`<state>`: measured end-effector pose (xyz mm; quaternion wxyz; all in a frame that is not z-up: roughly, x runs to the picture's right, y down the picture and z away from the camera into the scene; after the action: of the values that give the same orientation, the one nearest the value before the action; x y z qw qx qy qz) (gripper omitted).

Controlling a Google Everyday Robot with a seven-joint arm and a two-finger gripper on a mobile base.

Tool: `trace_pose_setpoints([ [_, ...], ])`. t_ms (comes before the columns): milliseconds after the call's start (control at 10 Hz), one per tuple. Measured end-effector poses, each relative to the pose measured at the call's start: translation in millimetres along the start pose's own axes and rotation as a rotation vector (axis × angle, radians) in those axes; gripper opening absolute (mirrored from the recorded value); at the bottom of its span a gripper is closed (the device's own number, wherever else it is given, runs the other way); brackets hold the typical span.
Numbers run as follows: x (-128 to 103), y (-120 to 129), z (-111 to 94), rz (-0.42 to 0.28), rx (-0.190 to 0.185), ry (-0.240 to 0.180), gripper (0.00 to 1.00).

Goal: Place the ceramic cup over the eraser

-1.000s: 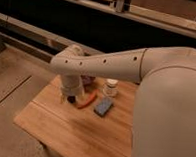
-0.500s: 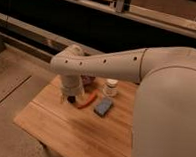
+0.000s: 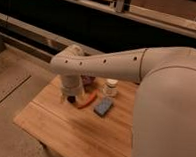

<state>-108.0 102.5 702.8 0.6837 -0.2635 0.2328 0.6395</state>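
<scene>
Wooden boards make up the surface (image 3: pixel 63 128), a light table on a grey floor, with a dark wall and a pale ledge behind it at 12 o'clock. The robot's white arm (image 3: pixel 112 64) comes in from 3 o'clock, bends at the wrist and drops straight down toward the far-left part of the surface.

The claw (image 3: pixel 70 97) hangs at the end of that drop, well above the wood. It is open and does not have hold of anything, though I cannot tell how far open it is, because the wrist housing partly covers it from above. A dark patch right beneath the wrist may be the claw itself or the eraser. I cannot separate them, so the eraser's place is uncertain.

The ceramic cup (image 3: pixel 110 87) stands upright and free on the wood at 3 o'clock from the claw, well apart from it, so nothing holds it. The orange-red stick (image 3: pixel 88 99) lies slanted between them, just beside the claw. The blue-grey pad (image 3: pixel 104 106) lies flat at 6 o'clock from the cup. The purple bowl (image 3: pixel 88 80) shows half hidden behind the wrist, at 9 o'clock from the cup.

By this layout the cup is not yet picked up. Reaching it likely means moving toward 3 o'clock past the stick and the bowl without knocking them.
</scene>
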Motion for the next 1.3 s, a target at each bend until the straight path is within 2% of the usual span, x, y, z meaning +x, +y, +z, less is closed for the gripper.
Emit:
trace_pose_setpoints([
  [500, -0.9, 0.3, -2.2, 0.0, 0.0, -0.003, 0.65],
  [800, -14.8, -1.4, -41.4, 0.012, -0.004, -0.06, 0.65],
  [900, -20.3, -6.5, -58.1, 0.033, -0.002, -0.084, 0.65],
  [1100, -27.6, -24.1, -77.7, 0.088, 0.008, -0.11, 0.65],
  [1300, -34.5, -52.2, -80.6, 0.184, 0.008, -0.111, 0.65],
])
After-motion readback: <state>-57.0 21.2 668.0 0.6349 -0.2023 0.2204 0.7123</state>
